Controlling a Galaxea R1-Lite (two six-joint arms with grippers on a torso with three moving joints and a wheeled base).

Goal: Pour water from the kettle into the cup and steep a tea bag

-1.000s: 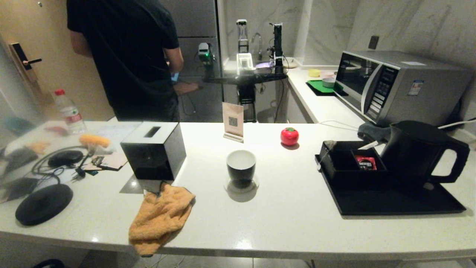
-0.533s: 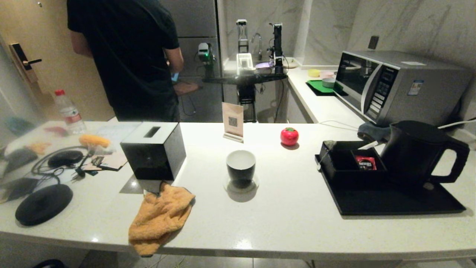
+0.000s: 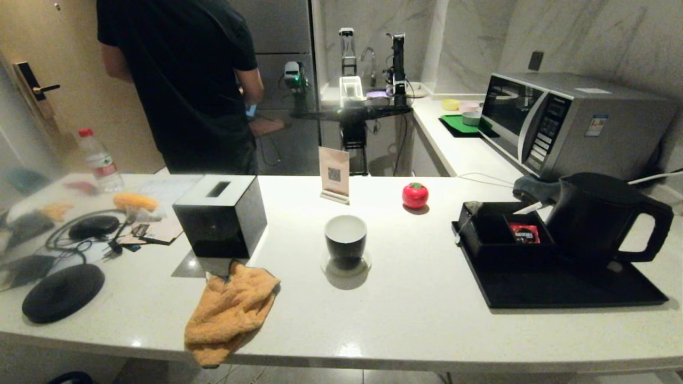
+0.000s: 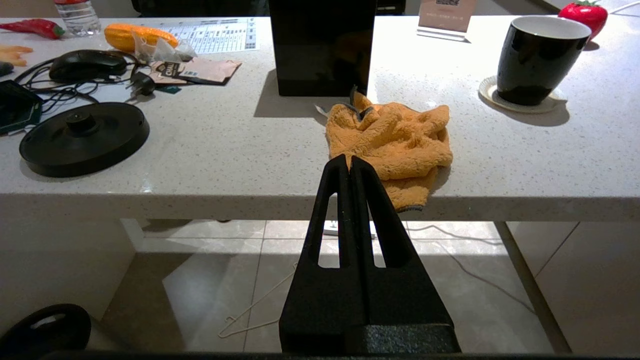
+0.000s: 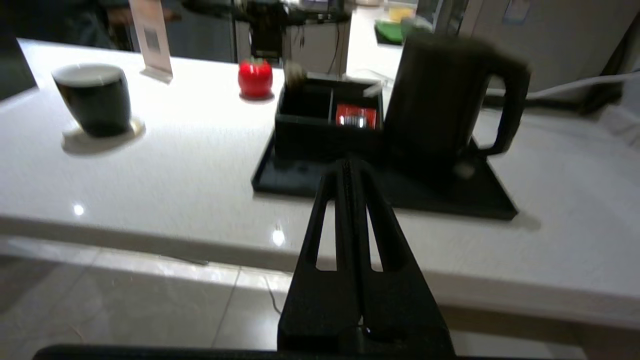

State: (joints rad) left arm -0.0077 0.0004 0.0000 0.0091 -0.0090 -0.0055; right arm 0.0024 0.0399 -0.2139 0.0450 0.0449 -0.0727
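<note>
Head view: shows neither arm; places the cup upright on a pale coaster at mid-counter, white interior visible, apparently empty, no tea bag seen inside. Places the kettle upright, lid on, on the black tray at the right, well apart from the cup, handle turned away from it. Shows a compartment box just beside the kettle holding a red sachet; cannot confirm a tea bag among the contents. Shows a person standing behind the counter. Left wrist view: shows the left gripper below and before the counter edge, fingers pressed together, holding nothing, pointed toward an orange cloth draped over the edge; cup off to one side. Right wrist view: shows the right gripper likewise closed and empty, short of the counter edge, aimed at the tray and kettle; blurred, so fine detail unreadable. Progress, judged from the above: nothing completed. Remaining: grasping the kettle handle, carrying to the cup, pouring the water, returning the kettle, then placing a tea bag to steep.
</note>
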